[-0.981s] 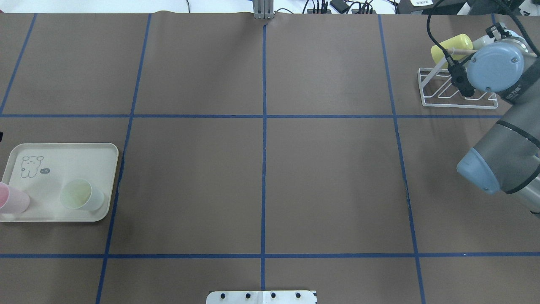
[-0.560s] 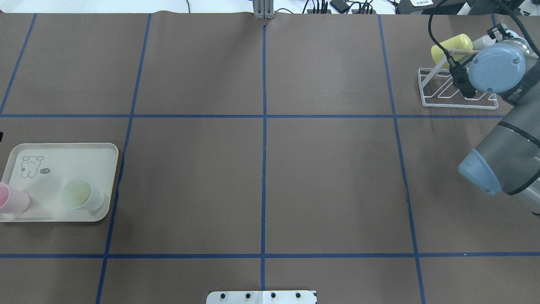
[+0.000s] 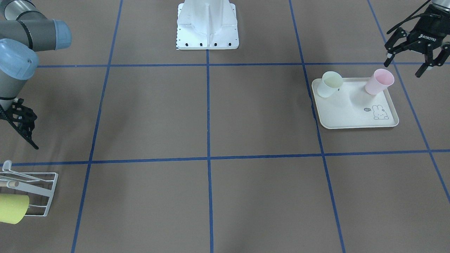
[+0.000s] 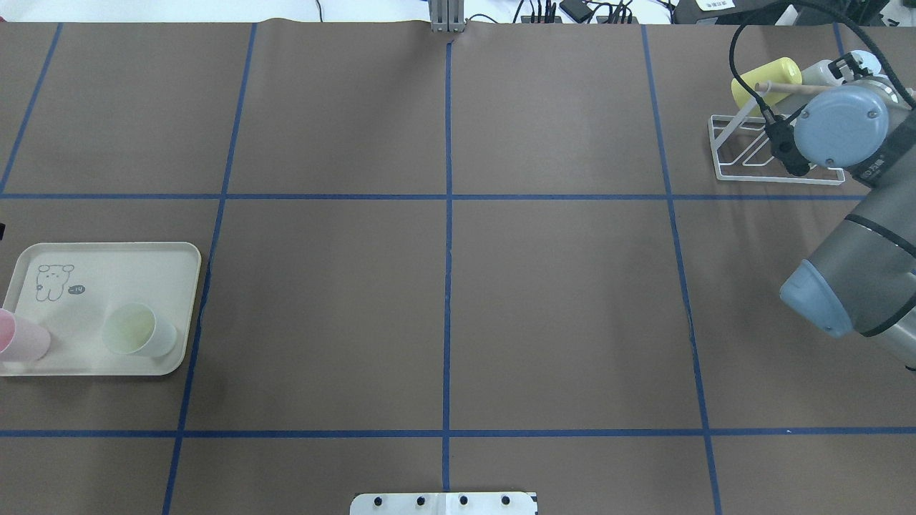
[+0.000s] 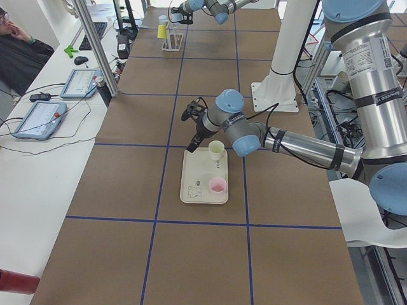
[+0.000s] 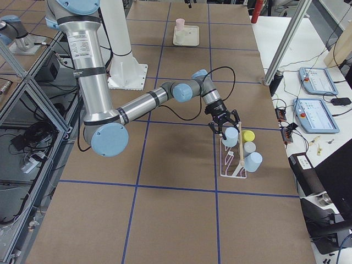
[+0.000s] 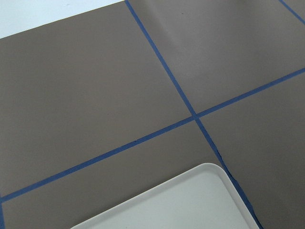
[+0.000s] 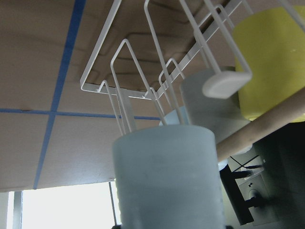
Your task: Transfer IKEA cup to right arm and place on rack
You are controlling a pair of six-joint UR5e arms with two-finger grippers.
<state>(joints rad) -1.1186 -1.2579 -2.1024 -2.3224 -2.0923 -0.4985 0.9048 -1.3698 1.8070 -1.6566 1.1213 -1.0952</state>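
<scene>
Presence of the black right gripper at the white wire rack is recorded, jaws closed on the pale blue plastic cup there; left gripper gaping, empty.

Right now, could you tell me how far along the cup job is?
Done: a yellow cup sits on the rack. In hand: a pale blue cup is at the rack, in the right gripper; it is not yet released. Left: a pink cup and a green cup stand on the tray, with the left gripper open near them.
</scene>
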